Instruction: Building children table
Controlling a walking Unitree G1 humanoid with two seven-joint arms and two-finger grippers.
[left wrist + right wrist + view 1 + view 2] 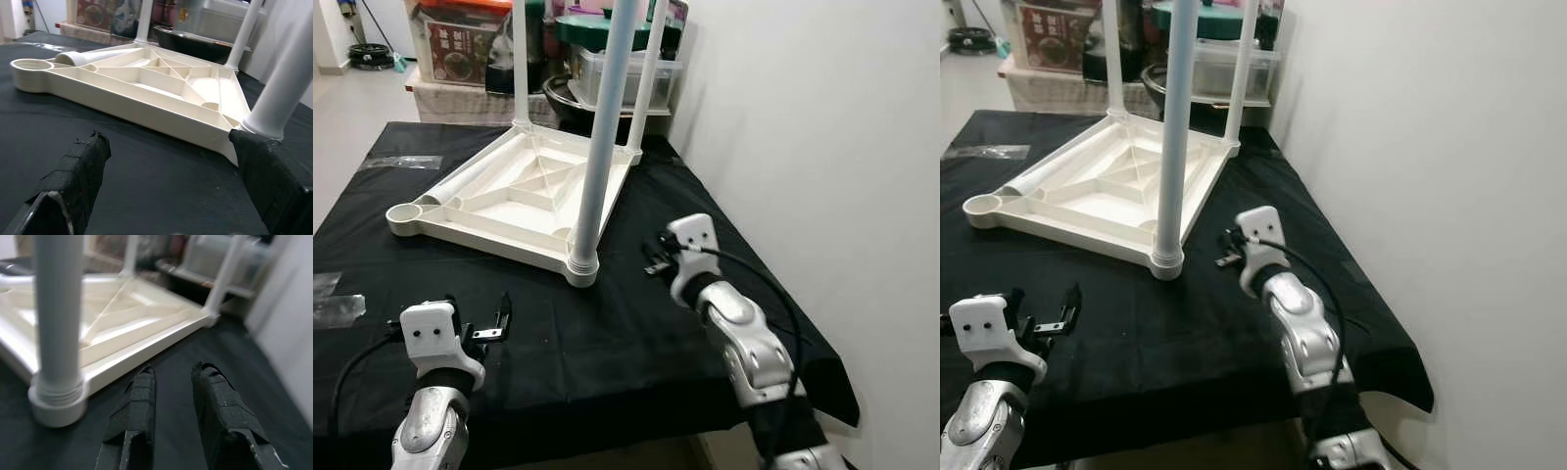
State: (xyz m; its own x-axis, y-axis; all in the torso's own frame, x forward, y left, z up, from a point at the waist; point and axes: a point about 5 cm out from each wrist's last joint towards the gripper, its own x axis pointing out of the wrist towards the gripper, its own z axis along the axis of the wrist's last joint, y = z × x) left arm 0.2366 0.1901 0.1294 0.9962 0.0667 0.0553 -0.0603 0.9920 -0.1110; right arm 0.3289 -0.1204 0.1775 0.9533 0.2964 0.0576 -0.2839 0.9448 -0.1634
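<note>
left eye view, near edge: left gripper (pixel 499 321) hovers over the black cloth (pixel 607 333) with fingers wide apart; right gripper (pixel 656 257), fingers slightly apart, empty, sits just beside the nearest leg (pixel 602 137). beyond, the upturned tabletop (pixel 499 196) has three legs standing. a loose leg (pixel 470 181) lies in it, pointing to the empty socket (pixel 404 212) on the left, nearer the left arm

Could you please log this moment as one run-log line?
tabletop upside down on black cloth | three legs fitted, fourth leg lying in it | left tool open, empty | right tool near front leg, empty
</note>
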